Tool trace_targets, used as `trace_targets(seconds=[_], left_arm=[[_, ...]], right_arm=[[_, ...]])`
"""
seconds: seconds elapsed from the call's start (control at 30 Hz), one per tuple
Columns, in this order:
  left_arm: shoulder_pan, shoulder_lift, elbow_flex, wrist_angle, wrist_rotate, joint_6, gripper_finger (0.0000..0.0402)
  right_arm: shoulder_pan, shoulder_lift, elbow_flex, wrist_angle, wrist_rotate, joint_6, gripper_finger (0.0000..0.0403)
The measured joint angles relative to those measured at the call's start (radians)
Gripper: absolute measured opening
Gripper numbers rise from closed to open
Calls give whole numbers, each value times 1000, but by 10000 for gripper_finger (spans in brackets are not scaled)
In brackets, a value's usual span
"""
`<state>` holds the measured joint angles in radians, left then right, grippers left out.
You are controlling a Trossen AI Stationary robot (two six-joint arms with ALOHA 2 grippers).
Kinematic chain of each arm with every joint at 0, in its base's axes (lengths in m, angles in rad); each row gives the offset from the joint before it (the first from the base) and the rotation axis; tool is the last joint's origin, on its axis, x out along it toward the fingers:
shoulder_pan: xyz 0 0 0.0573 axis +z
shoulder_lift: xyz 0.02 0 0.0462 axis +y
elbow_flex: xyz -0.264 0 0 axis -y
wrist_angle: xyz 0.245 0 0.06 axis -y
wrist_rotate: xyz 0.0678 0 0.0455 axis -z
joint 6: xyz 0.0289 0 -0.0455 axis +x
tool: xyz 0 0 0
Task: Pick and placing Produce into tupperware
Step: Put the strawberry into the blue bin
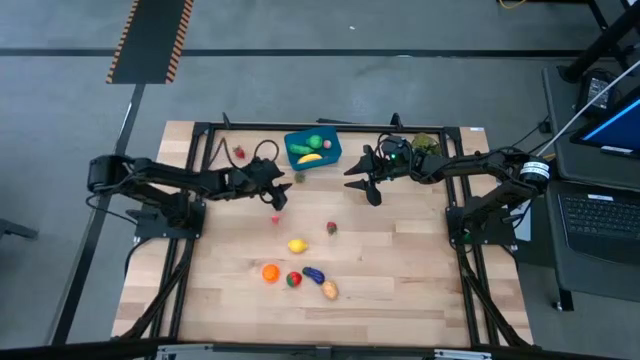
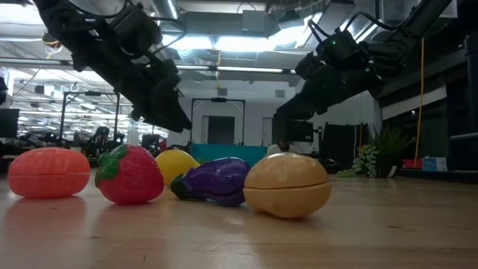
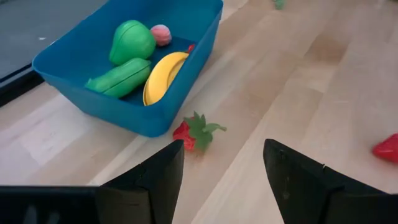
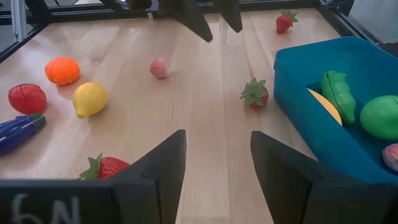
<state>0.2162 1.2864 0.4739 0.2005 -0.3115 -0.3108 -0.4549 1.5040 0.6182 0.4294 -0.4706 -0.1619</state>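
We are between picks — left gripper (image 3: 221, 168) apart and empty above the strawberry (image 3: 194, 132) lying just beside the tupperware (image 3: 74, 68); next, lower and close on it — right gripper (image 4: 214, 162) apart, waiting

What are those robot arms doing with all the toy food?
They are sorting toy produce into the blue tupperware at the far side of the table. A banana, a cucumber, a green pepper and a small pink piece are already inside. The left tool hovers open and empty over a strawberry right beside the box. The right tool is also open and empty nearby. A lemon, orange, eggplant and potato wait on the near side.
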Motion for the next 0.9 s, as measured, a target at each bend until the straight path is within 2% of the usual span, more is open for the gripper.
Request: trace_targets(seconds=[0.3, 0.57, 0.77, 0.9], left_arm=[[-49, 188, 118, 0, -125, -54, 211], [-47, 343, 227, -12, -182, -133, 208], [-47, 401, 289, -119, -223, -186, 191], [-47, 409, 304, -124, -231, -193, 180]], right_arm=[[0, 0, 0, 0, 0, 0, 183], [0, 0, 0, 0, 0, 0, 183], [0, 0, 0, -1, 0, -3, 183], [0, 0, 0, -1, 0, -4, 183]])
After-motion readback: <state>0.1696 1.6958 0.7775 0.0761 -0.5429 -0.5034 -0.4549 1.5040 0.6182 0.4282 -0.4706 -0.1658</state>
